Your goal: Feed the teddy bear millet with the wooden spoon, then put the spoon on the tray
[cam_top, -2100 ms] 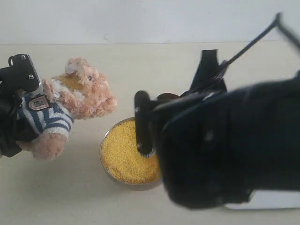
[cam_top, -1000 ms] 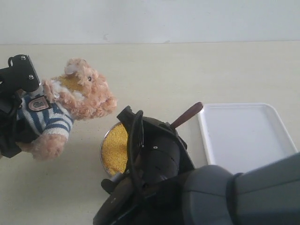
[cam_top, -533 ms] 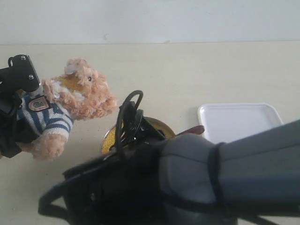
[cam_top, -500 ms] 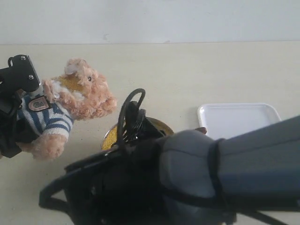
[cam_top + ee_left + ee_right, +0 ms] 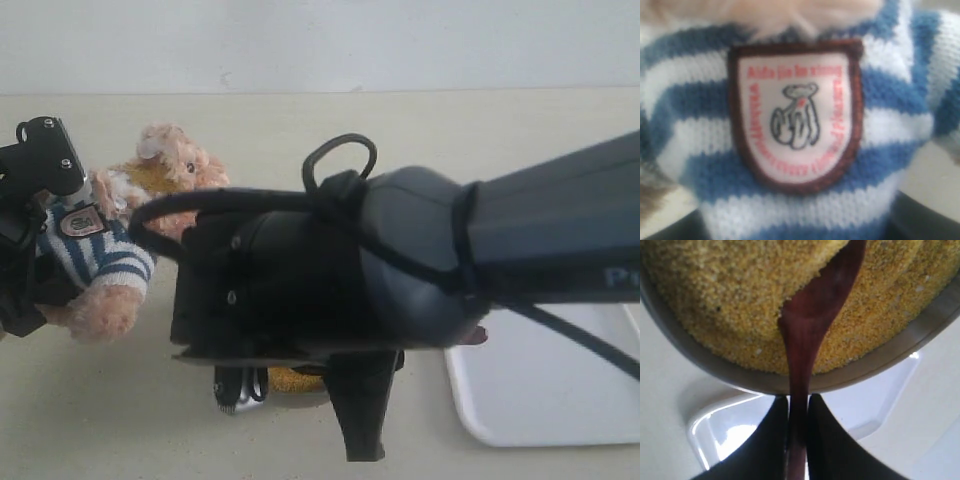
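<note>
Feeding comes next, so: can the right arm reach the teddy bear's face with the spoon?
Probably yes: the right gripper grips the wooden spoon in the millet, and the teddy bear is close beside that arm, nothing seen between.

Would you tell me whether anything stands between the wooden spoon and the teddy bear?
Nothing visible does, though the right arm hides most of the path to the light-brown plush teddy bear; the dark wooden spoon dips into the yellow millet.

Right arm (image 5: 400,260): bulky black and dark-grey shell, looped black cables (image 5: 340,150), white lettering. Left arm (image 5: 35,165): black, silver screws. Jaws black, tapered.
</note>
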You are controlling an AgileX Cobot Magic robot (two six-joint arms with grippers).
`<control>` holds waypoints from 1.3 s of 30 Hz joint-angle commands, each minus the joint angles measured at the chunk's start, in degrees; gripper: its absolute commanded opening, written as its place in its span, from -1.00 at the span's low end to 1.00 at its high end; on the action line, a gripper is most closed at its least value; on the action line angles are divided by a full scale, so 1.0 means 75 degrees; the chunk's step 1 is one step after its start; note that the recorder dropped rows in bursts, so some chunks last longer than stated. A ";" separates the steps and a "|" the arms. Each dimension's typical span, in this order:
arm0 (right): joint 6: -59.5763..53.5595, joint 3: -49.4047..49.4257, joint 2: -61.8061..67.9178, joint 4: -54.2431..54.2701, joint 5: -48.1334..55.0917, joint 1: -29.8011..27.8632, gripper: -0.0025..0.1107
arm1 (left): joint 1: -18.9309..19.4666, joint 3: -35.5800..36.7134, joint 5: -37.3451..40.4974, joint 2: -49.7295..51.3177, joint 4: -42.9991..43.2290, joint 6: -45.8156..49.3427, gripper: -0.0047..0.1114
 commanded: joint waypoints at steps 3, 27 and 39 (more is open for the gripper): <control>-0.0080 -0.0606 -0.0066 0.0768 0.0148 -0.0299 -0.96 | -0.0021 0.0003 -0.0084 -0.0003 -0.0108 -0.0099 -0.85; -0.0678 -0.1103 -0.0688 0.3426 0.0148 -0.1956 -0.96 | -0.0021 0.0003 0.0125 -0.0003 -0.0265 -0.0274 -0.85; -0.0344 -0.3325 -0.0304 0.4042 0.0148 -0.1956 -0.96 | -0.0021 0.0003 0.0125 -0.0003 -0.0366 -0.0274 -0.85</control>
